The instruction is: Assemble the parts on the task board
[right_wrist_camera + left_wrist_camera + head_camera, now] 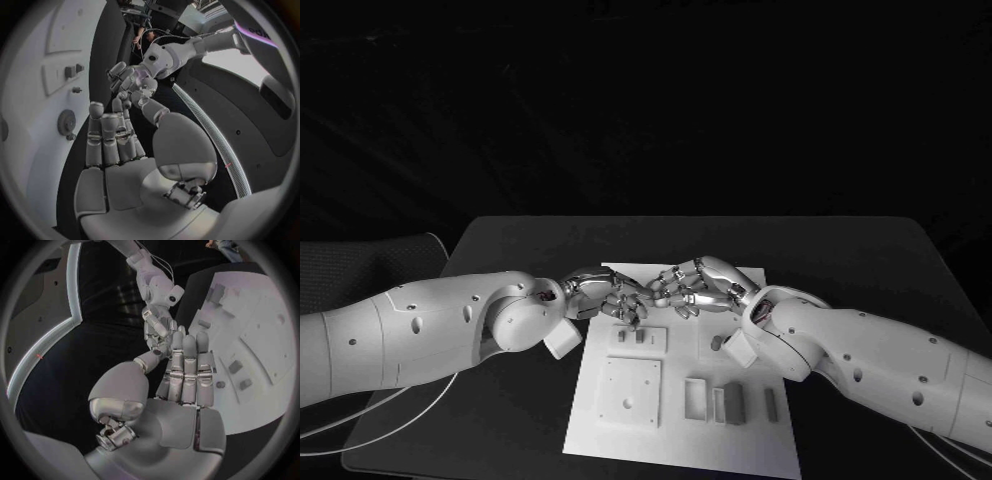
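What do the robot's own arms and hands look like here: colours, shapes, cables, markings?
Both arms are smooth, rounded white shells dotted with small dark holes. Thin pale cables trail beneath each. The left robot hand and right robot hand are silver metal, many-fingered, built of segmented links. The wrist views show broad plated palms and bulbous thumb bases.

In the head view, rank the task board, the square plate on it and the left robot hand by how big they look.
1. task board, clearly largest.
2. and 3. square plate and left robot hand look about alike; the hand sits higher, nearer the camera, so I won't rank them.
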Controlling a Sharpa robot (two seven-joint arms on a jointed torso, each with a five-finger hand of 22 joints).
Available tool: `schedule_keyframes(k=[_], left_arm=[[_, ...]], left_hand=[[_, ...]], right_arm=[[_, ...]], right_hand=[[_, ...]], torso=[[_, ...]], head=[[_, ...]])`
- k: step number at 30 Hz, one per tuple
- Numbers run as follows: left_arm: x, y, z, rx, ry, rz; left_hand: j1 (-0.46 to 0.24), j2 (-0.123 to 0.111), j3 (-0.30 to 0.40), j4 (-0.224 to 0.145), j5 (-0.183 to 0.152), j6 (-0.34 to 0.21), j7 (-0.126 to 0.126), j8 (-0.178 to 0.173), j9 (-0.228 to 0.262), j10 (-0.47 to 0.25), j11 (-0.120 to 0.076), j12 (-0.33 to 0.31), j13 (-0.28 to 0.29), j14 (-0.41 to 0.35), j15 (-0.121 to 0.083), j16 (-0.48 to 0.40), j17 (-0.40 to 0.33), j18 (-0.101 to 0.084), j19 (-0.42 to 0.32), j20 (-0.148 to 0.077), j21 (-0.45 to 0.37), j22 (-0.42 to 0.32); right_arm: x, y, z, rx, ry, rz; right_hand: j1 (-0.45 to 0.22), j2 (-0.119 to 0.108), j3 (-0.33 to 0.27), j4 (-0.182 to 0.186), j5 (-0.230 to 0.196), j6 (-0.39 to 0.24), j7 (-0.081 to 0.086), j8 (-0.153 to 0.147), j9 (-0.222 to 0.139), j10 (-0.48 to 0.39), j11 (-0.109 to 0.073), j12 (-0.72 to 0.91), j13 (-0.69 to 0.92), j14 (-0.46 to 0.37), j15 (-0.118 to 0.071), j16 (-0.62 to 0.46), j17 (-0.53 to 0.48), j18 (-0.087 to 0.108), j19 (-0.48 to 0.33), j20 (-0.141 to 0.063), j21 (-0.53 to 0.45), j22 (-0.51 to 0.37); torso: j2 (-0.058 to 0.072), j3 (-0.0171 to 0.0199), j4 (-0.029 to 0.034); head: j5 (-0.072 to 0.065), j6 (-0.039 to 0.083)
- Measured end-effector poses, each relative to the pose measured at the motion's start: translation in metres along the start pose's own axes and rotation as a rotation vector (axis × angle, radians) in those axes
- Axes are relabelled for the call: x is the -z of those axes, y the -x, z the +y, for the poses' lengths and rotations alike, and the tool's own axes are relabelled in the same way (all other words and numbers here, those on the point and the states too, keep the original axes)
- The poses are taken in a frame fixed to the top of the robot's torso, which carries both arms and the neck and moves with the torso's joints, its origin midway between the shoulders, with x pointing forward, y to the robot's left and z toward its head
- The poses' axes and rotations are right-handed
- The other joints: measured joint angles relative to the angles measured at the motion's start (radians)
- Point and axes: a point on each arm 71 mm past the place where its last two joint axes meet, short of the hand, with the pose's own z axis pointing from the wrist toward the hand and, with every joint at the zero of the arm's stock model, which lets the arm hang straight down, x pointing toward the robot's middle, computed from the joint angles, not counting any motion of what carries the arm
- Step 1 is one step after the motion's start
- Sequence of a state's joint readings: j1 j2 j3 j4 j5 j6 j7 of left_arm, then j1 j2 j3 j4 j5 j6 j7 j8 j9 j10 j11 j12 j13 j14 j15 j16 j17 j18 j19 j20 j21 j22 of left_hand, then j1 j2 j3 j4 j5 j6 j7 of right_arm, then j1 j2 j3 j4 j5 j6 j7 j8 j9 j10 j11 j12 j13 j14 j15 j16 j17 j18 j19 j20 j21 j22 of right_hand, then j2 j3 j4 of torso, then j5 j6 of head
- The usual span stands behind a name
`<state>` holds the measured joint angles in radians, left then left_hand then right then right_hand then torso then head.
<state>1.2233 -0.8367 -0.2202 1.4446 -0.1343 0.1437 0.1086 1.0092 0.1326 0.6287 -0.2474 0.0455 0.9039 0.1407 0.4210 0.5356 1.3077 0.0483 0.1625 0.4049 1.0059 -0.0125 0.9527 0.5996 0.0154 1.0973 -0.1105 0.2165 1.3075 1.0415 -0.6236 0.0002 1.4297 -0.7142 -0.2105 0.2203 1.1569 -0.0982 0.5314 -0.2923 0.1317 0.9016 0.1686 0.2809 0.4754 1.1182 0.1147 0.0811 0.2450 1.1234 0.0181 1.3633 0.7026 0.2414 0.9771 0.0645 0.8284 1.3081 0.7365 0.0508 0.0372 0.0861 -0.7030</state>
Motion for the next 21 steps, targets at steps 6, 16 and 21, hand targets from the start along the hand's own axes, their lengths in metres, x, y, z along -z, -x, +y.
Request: schedule_keyframes(k=[6, 16, 21], left_arm=[[-0.0002, -0.0002, -0.0001, 0.000, 0.000, 0.001], [-0.0004, -0.0009, -0.0001, -0.001, 0.000, 0.005], [-0.0003, -0.0008, -0.0001, -0.001, 0.000, 0.006]], left_hand=[[0.000, 0.000, 0.000, 0.000, 0.000, 0.000, 0.000, 0.000, 0.000, 0.000, 0.000, 0.000, 0.003, 0.000, 0.000, 0.000, 0.000, 0.000, 0.000, 0.000, 0.000, 0.000], [-0.003, -0.003, 0.000, 0.000, 0.000, 0.000, 0.000, -0.004, 0.023, 0.000, 0.000, 0.000, 0.005, 0.000, 0.000, 0.000, 0.001, 0.000, 0.000, 0.000, 0.000, 0.000], [-0.004, -0.004, 0.000, 0.000, 0.000, 0.000, 0.000, -0.004, 0.037, 0.000, 0.000, 0.000, 0.007, 0.000, 0.000, 0.000, 0.002, 0.000, 0.000, 0.000, 0.000, 0.000]], right_arm=[[0.0000, 0.0001, -0.0002, -0.004, -0.001, 0.000], [-0.0007, 0.0000, 0.0001, -0.007, 0.000, -0.007], [-0.0012, -0.0003, 0.0004, -0.008, 0.000, -0.013]], right_hand=[[0.011, 0.032, 0.000, 0.000, 0.000, 0.015, -0.004, 0.016, 0.001, 0.010, 0.009, 0.002, -0.002, -0.004, -0.004, 0.004, -0.001, 0.000, 0.000, 0.000, 0.000, 0.000], [0.022, 0.067, 0.034, 0.000, 0.000, 0.059, -0.024, 0.038, 0.015, 0.073, -0.019, 0.030, 0.018, 0.007, -0.025, 0.008, -0.006, 0.001, 0.000, 0.000, 0.009, 0.000], [0.022, 0.067, 0.042, 0.000, 0.000, 0.070, -0.027, 0.045, 0.018, 0.083, -0.022, 0.035, 0.023, 0.013, -0.031, 0.008, -0.007, 0.003, 0.006, -0.005, 0.009, 0.000]], torso=[[0.000, -0.0001, -0.0002], [0.000, -0.0004, -0.0002], [0.000, -0.0006, 0.0000]], head=[[0.000, -0.001], [0.001, -0.001], [0.001, -0.001]])
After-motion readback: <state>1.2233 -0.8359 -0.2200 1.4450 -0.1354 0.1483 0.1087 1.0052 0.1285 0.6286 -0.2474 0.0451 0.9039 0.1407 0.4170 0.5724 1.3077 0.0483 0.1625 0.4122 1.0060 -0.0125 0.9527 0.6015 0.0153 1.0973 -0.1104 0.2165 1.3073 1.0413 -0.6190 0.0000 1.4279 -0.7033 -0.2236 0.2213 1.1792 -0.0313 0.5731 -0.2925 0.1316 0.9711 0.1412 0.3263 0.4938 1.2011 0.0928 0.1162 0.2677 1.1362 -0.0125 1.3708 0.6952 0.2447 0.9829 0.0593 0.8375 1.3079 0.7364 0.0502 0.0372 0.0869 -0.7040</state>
